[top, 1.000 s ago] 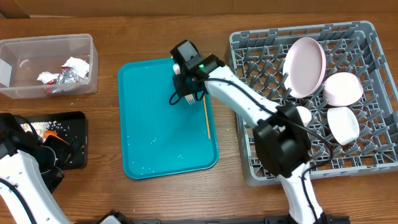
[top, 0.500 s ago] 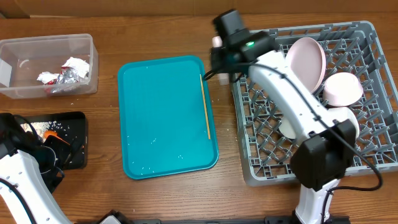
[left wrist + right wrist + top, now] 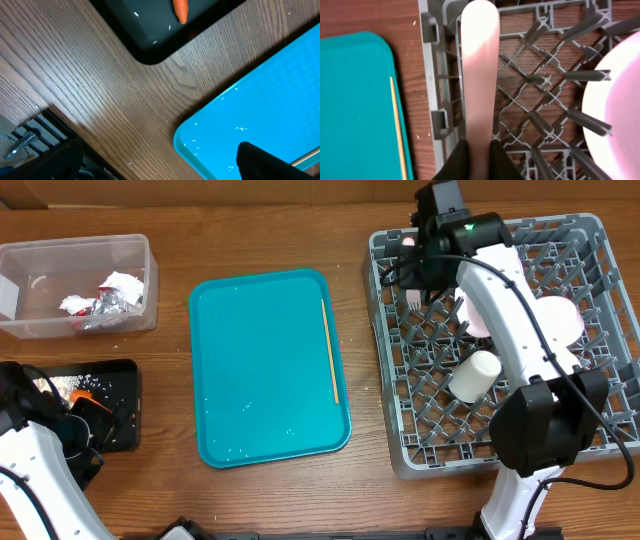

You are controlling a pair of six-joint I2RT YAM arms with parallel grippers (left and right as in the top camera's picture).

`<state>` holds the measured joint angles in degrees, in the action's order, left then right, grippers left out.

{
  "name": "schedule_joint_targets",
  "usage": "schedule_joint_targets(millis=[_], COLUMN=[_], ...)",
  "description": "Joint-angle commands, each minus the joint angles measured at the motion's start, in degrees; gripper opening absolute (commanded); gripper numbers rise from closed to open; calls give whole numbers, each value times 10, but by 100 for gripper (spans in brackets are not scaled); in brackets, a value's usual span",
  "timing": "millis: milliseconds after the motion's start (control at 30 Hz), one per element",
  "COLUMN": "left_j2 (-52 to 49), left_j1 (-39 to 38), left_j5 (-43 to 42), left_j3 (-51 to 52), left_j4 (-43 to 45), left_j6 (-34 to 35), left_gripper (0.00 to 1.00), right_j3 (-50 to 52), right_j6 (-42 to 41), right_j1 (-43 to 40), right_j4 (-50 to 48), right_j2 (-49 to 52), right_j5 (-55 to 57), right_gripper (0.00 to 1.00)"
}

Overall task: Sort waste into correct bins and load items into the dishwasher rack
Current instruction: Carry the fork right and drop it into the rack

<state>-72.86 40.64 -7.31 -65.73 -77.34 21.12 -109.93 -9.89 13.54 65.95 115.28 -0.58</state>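
My right gripper is shut on a white fork, holding its flat handle nearly level over the back left corner of the grey dishwasher rack. The tines point to the front, above the pegs. A white cup lies in the rack. A bowl and the edge of the plate show behind my right arm. My left gripper is open over bare wood between the black tray, which holds the carrot, and the teal tray.
A thin yellow stick lies along the right side of the teal tray. The clear tub at the back left holds crumpled napkins and foil wrapper. The black tray sits at the front left.
My right gripper has carried the fork from the teal tray rightward and back to the rack's back left corner. The left arm has not moved.
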Motion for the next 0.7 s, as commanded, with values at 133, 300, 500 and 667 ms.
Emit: schedule_joint_targets(millis=[133,300,500,667], left_j2=[10,10,10,10], left_j1=[3,3,3,3], left_j5=[-6,-6,-6,-6], left_j3=[-12,-12,-12,-12], left_j4=[0,0,0,0], left_j6=[12,12,12,12], left_gripper=[100,100,100,100], right_j3=[26,31,32,32], right_j6=[59,59,59,59], right_j1=[-3,-3,-3,-3], right_j4=[-26,-41,-42,-42], right_j2=[-3,-2,7,29], right_j5=[-37,-58,-57,-57], right_gripper=[4,4,6,10])
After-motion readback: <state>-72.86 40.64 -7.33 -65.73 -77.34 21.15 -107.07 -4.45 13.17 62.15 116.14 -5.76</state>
